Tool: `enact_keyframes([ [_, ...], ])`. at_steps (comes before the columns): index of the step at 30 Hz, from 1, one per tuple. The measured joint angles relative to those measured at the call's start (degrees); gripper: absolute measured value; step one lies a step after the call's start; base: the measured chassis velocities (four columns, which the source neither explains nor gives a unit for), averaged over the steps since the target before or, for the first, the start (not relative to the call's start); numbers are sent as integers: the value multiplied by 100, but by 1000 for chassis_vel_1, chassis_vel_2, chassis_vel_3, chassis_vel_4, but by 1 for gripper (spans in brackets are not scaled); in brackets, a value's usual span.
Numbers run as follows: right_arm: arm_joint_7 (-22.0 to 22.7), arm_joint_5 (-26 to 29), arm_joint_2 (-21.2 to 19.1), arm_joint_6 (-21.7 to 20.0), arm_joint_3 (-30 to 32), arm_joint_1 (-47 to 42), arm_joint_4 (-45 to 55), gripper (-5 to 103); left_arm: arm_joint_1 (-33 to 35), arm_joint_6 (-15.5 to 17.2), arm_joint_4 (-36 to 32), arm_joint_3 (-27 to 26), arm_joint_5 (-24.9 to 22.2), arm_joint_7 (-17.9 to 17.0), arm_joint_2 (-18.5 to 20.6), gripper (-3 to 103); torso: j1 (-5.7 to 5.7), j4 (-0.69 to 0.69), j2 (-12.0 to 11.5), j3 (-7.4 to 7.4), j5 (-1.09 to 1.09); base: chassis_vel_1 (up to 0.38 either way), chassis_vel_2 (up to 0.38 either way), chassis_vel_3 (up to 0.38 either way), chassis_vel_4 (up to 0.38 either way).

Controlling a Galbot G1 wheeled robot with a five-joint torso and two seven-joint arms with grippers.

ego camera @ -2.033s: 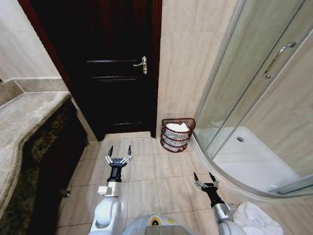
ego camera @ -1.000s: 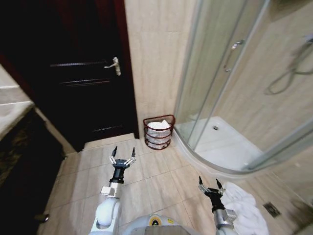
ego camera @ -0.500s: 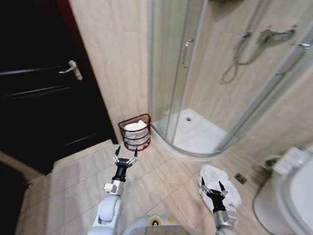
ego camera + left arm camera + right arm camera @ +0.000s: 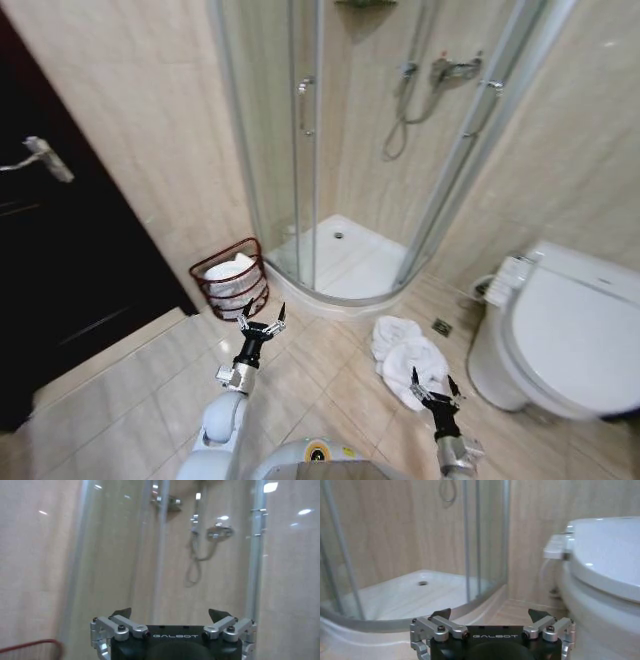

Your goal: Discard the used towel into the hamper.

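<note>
Head view: the used towel (image 4: pixel 408 352) lies crumpled on the floor just ahead of the right gripper (image 4: pixel 432 388), fingers spread and empty. The hamper (image 4: pixel 232 278) stands just beyond the left gripper (image 4: pixel 262 318), also spread.

Wrist views: both grippers' fingers stand apart, holding nothing. The towel looks soft and light; a raised fold is probably best to pinch.

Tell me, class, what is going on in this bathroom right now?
A two-armed robot stands on the tiled floor with both grippers open and empty, held out low in front of it. The left gripper points toward the hamper, which already holds something white and stands against the wall beside the shower enclosure. The right gripper hovers by a crumpled white towel lying on the floor near the toilet. Nothing is picked up yet.
</note>
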Motion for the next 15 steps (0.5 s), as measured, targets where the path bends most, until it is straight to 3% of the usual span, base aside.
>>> enact_keyframes([
  [8,-24,-34,8,7,25,16,29,100,-46,-462,513,-6,-155,225,-41,100,-36,1,-80,-41,-1,-72,-63,-63,-66],
  [15,-26,-50,10,86,27,-22,32,100,-23,-581,677,-22,-218,293,-28,100,-112,1,-226,-112,0,0,0,0,0],
])
